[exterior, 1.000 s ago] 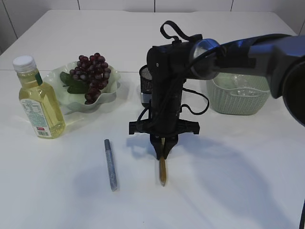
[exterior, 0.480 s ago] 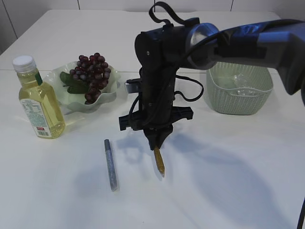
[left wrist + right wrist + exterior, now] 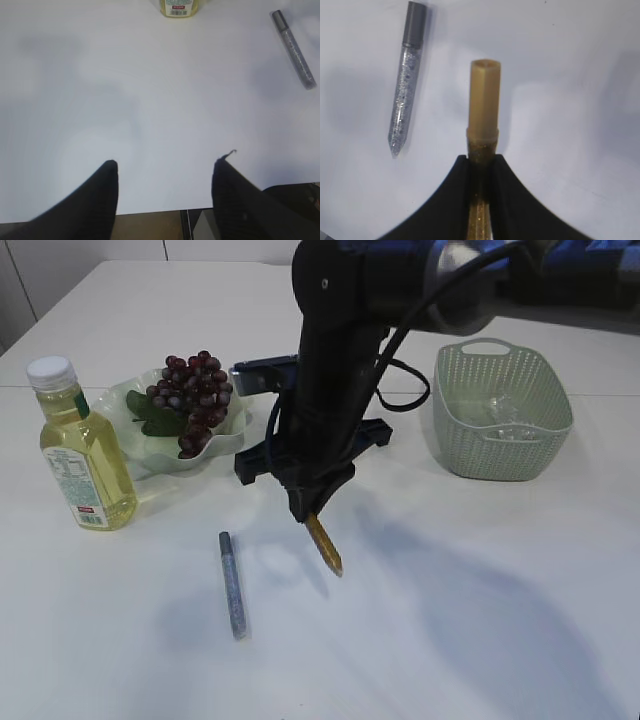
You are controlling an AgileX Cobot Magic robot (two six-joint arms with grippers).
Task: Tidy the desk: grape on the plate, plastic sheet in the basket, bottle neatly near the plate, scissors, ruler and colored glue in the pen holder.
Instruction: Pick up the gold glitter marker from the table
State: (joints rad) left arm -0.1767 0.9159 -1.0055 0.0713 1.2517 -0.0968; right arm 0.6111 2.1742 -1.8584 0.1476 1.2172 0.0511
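My right gripper (image 3: 305,515) (image 3: 481,159) is shut on a gold glitter glue tube (image 3: 324,545) (image 3: 484,100), which hangs tilted above the table with its cap end up. A silver glitter glue tube (image 3: 233,585) (image 3: 406,85) (image 3: 293,49) lies flat on the table to its left. Dark grapes (image 3: 195,400) rest on the pale green plate (image 3: 232,440). The yellow bottle (image 3: 82,450) (image 3: 178,7) stands left of the plate. My left gripper (image 3: 165,164) is open over bare table near the front edge. The arm hides the pen holder. Scissors and ruler are out of view.
A green woven basket (image 3: 500,425) stands at the back right with something clear (image 3: 497,412) inside. The right arm's dark bulk (image 3: 340,350) fills the middle back of the exterior view.
The right arm has risen and swung back and to the left, lifting the gold glue tube off the table. The left gripper has stayed as it was.
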